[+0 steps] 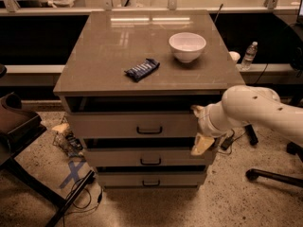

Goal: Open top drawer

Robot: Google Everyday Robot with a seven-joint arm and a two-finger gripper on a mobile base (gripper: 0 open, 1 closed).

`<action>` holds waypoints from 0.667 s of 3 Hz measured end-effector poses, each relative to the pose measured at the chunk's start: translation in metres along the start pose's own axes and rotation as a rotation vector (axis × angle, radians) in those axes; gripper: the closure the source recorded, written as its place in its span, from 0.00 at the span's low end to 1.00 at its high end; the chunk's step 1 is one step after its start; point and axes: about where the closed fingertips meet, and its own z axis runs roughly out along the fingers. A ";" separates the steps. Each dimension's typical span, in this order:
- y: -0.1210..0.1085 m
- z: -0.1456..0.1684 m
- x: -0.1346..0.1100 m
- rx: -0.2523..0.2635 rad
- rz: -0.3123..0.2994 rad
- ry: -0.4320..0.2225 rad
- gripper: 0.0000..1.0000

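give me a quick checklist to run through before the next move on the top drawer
1. Top drawer located, the widest front under the tabletop: ok.
2. Its handle unobstructed: ok.
3. Tool on the handle: not ok, it sits at the drawer's right edge, fingers apart.
4. Drawer pulled out: cannot tell, only a dark gap shows above its front.
5. Bowl and snack bar back from the tabletop's front edge: ok.

I'm watching the gripper (199, 126) hovering centre right of the frame, fingers spread, at the right end of the top drawer (109, 125).
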 end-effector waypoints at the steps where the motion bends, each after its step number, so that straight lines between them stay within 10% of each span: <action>1: -0.001 0.009 -0.003 -0.027 -0.014 0.032 0.38; 2: 0.007 -0.004 0.006 -0.057 0.000 0.081 0.61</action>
